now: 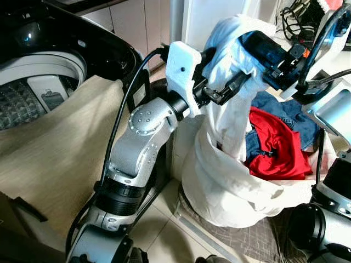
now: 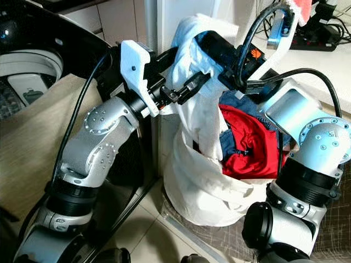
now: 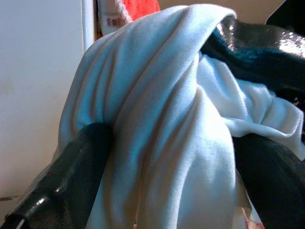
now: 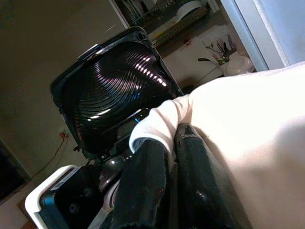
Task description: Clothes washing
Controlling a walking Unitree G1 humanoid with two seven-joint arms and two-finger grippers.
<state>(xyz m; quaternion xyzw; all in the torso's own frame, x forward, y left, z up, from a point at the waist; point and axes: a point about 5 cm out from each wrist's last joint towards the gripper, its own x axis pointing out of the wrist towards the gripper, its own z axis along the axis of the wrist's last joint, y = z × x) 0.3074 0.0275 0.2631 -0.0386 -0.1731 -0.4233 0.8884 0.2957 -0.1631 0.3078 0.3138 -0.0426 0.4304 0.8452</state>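
While my silver arms reach forward over the floor, both of my grippers meet at a pale white garment (image 1: 233,82) that is lifted above the laundry bag (image 1: 219,186). My left gripper (image 3: 157,157) has its two black fingers (image 3: 71,176) spread apart with a thick fold of the cloth bunched between them, so they are open around the garment, not yet closed on it. My right gripper (image 4: 171,171) comes in from the other side; its fingers (image 4: 143,186) lie almost together, pinching an edge of the same cloth, which drapes over them.

The garment hangs down from my right gripper, its lower end trailing into the open mouth of the white laundry bag, which stands on a low, cloth-covered stand just in front of me. Inside the bag lie a red garment (image 1: 277,148) and, beside and behind it, blue denim clothes (image 1: 288,112).

To my left stands the washing machine (image 1: 49,76), a beige cloth (image 1: 60,142) draped over its front; its drum (image 1: 22,98) is open and its dark lid (image 4: 114,95) is raised. Farther back on my right, black cables (image 1: 293,19) lie on a pale desk (image 1: 340,63)
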